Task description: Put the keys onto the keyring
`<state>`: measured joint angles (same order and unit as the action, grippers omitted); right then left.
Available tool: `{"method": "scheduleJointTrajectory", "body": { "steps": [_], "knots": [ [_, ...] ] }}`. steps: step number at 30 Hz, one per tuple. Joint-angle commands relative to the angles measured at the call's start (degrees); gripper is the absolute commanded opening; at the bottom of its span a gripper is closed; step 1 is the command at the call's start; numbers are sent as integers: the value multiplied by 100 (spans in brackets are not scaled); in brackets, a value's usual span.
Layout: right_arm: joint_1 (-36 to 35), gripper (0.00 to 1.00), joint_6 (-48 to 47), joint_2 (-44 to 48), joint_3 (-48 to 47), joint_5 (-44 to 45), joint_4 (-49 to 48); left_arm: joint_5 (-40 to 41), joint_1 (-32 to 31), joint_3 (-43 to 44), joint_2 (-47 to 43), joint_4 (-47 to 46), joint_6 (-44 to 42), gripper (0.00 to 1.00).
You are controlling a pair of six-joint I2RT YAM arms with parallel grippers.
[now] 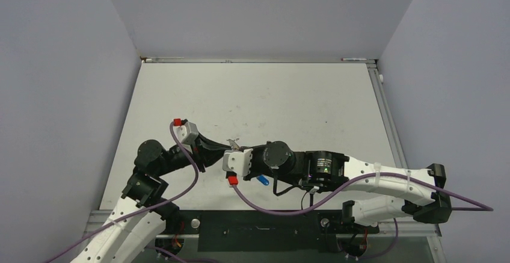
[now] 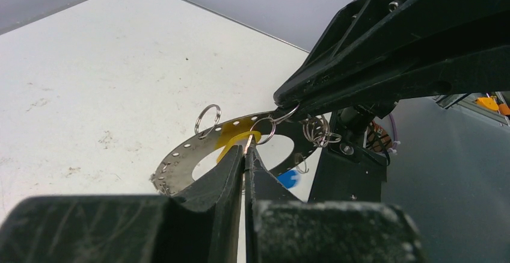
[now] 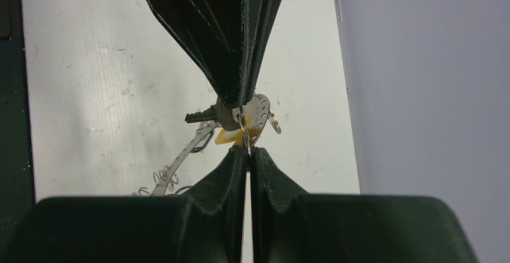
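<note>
Both grippers meet tip to tip above the near middle of the table. The keyring (image 2: pixel 180 154) is a curved silvery band pierced with holes, with small split rings (image 2: pixel 206 118) hanging from it. My right gripper (image 3: pixel 248 149) is shut on one of these small rings. Facing it, my left gripper (image 2: pixel 246 150) is shut on a plain grey key (image 3: pixel 231 136), whose silver blade (image 3: pixel 199 117) sticks out sideways. In the top view the left gripper (image 1: pixel 227 147) and right gripper (image 1: pixel 243 149) almost touch. A blue-headed key (image 1: pixel 263 180) hangs from the keyring under the right arm.
Grey walls close in the white table (image 1: pixel 270 94) on three sides. Purple cables (image 1: pixel 264 207) loop off both wrists near the front edge. A black base plate (image 1: pixel 258 222) runs along the near edge between the arm bases.
</note>
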<state>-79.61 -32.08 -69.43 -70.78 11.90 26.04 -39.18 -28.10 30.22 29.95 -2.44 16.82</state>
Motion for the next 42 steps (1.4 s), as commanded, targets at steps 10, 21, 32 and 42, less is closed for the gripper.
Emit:
{"method": "scheduleJointTrajectory", "body": {
  "steps": [10, 21, 32, 42],
  "knots": [
    [13, 5, 53, 331, 20, -19, -627, -130, 40, -421, -957, -959, -61, 41],
    [250, 5, 313, 522, 50, -1055, -831, -611, 41, -999, -1527, -2234, -4, 41],
    [729, 5, 885, 634, 513, -2392, -1497, -786, 36, -1079, -1498, -2503, 29, 36],
    [1163, 5, 1315, 843, 741, -3420, -2055, -917, 28, -1087, -1436, -2556, 74, 28]
  ]
}}
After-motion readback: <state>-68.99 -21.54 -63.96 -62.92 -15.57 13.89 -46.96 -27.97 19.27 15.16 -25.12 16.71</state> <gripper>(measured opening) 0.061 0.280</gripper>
